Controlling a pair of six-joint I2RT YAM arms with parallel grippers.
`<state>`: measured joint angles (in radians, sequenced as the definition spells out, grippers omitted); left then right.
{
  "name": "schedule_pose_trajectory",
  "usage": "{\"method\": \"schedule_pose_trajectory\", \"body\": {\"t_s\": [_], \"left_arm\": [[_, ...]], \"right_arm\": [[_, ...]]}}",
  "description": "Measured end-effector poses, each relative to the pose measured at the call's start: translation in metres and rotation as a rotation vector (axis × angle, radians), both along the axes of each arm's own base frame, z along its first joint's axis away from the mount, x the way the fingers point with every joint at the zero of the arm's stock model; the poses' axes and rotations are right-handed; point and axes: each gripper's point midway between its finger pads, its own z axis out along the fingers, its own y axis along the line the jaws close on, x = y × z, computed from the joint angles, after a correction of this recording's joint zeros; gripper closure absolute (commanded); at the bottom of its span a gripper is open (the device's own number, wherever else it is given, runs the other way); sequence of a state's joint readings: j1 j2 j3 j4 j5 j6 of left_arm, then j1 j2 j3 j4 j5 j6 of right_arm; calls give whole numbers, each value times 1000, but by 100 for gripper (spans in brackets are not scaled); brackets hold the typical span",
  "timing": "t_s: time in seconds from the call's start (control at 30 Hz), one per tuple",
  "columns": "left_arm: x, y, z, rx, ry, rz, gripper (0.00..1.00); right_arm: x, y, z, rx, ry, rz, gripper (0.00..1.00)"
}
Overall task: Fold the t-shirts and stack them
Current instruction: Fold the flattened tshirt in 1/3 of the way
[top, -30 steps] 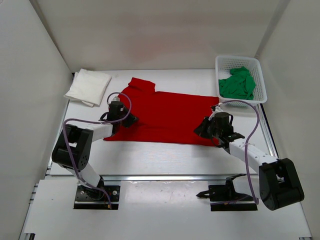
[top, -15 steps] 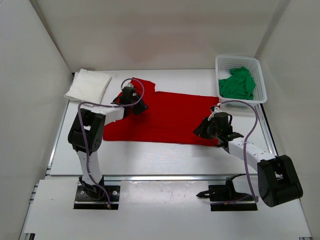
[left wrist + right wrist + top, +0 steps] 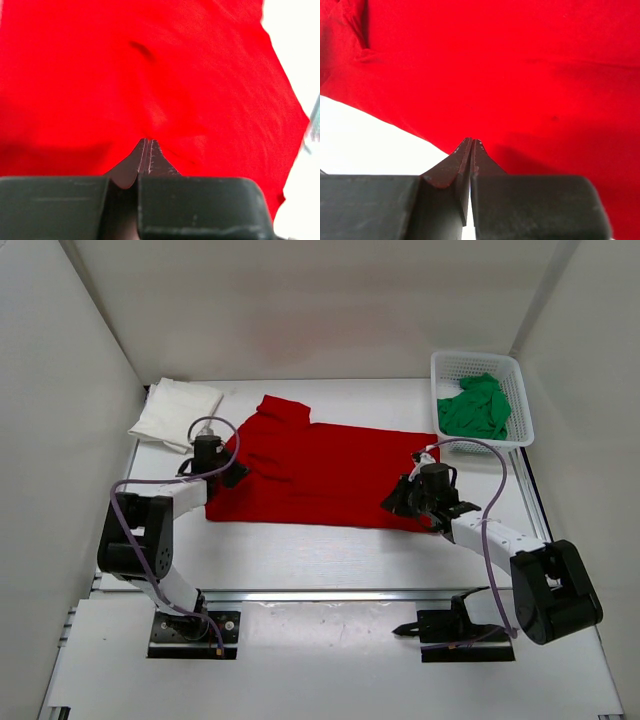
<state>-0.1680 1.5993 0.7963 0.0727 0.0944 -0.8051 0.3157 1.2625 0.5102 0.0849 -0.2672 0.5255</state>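
Note:
The red t-shirt (image 3: 330, 465) lies spread flat across the middle of the table. It fills most of the left wrist view (image 3: 150, 65) and most of the right wrist view (image 3: 520, 60). My left gripper (image 3: 232, 476) is shut, tips pressed on the shirt's left part (image 3: 145, 140), where creases run out from them. My right gripper (image 3: 391, 503) is shut, tips at the shirt's near hem (image 3: 471, 140). No cloth shows between either pair of jaws. The white t-shirt (image 3: 178, 412) lies folded at the back left. The green t-shirt (image 3: 475, 408) is bunched in the basket.
The white lattice basket (image 3: 521, 390) stands at the back right by the right wall. White walls close in the table on three sides. Bare table shows between the red shirt's near hem and the front rail (image 3: 320, 593).
My left gripper swung up to the shirt's upper left part, then came back down and left to its left side. The right gripper crept slightly left. The red shirt's outline has hardly changed.

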Motion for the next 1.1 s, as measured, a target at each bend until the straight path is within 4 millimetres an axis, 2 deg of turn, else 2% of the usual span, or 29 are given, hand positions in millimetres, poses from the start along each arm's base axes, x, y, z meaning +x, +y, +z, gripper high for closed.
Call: {"method": "schedule_pose_trajectory", "body": {"t_s": [0.07,0.1,0.17,0.23,0.6,0.93,1.1], "left_arm": [[0,20,-14,-9,28,61,100],[-2,25,-22,-14,47,75,100],[-9,26,-38,-22,92,83,100],[-10,23,-46,-37,113,79,100],[5,-2,-38,-64,66,19,100],[10,-2,-43,-62,77,26,100],[17,-11,-43,-67,75,13,100]], "right_arm": [[2,3,1,1,-1,8,100],[2,5,1,1,-4,15,100],[2,8,1,3,-5,25,99],[1,10,0,3,-4,33,100],[2,13,2,17,-11,49,100],[3,12,0,24,-6,51,100],[3,12,0,23,-10,54,100]]}}
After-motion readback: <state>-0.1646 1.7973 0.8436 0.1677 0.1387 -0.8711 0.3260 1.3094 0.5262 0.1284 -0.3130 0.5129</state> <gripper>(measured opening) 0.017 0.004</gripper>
